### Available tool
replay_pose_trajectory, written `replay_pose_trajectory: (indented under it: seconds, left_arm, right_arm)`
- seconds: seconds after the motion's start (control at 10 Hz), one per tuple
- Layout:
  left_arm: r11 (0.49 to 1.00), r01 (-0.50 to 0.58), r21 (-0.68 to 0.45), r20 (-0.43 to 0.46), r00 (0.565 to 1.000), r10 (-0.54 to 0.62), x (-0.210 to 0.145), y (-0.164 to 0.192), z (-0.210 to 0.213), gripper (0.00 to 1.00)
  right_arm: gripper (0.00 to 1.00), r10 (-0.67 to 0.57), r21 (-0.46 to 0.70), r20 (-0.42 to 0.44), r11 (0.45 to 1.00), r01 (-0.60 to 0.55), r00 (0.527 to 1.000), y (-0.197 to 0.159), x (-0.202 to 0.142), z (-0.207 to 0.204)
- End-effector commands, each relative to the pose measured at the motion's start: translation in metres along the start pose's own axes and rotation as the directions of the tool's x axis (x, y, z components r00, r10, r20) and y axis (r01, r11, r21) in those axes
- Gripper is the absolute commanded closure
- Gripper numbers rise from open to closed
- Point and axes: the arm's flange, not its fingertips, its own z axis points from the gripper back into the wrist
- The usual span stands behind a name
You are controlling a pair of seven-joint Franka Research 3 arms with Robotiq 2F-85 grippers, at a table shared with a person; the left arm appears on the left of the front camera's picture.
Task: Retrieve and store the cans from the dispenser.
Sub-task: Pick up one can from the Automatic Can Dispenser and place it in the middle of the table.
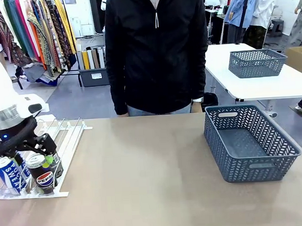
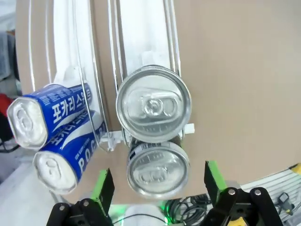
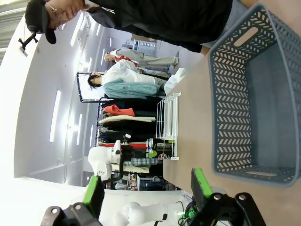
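The white dispenser (image 1: 66,135) lies at the table's left, its stoppers at the near end. A blue Pocari can (image 1: 10,173) stands in its left lane, and a black Pepsi can (image 1: 43,178) in the right lane with a second one close behind it. My left gripper (image 1: 48,160) hangs open just above the Pepsi cans. From the left wrist, two silver tops (image 2: 154,104) (image 2: 157,168) fill the right lane and two blue cans (image 2: 51,113) (image 2: 66,157) the left. My left gripper (image 2: 157,186) has its green pads (image 2: 103,187) wide on either side of the nearer top. My right gripper (image 3: 146,188) is open and holds nothing.
A grey mesh basket (image 1: 248,141) stands on the table's right, seen also in the right wrist view as the basket (image 3: 235,99). A person in a black jacket (image 1: 158,52) stands at the far edge. Another basket (image 1: 256,62) sits on a table behind.
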Motion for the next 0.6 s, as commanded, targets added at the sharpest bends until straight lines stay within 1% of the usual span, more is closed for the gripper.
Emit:
replay_pose_trajectory:
  seconds: [0.0,0.1,0.3,0.5]
  left_arm:
    - [1.0,-0.02,-0.02,-0.026,0.999,0.02,0.0088,0.0015,-0.0012,0.0]
    - [0.999,-0.017,-0.031,-0.045,0.999,0.016,0.0105,0.001,-0.007,0.0]
    - [0.999,-0.019,-0.027,-0.057,0.998,0.017,0.0123,0.0012,-0.0098,0.0]
    - [1.0,-0.023,-0.02,-0.051,0.998,0.022,0.0128,0.0,-0.0101,0.0]
  right_arm:
    - [0.0,0.008,0.009,0.001,1.0,-0.008,1.0,0.0033,0.0007,0.0012]
    - [0.0,0.008,0.009,0.001,1.0,-0.008,1.0,0.0033,0.0007,0.0012]
    - [0.0,0.008,0.009,0.001,1.0,-0.008,1.0,0.0033,0.0007,0.0012]
    - [0.0,0.008,0.009,0.001,1.0,-0.008,1.0,0.0033,0.0007,0.0012]
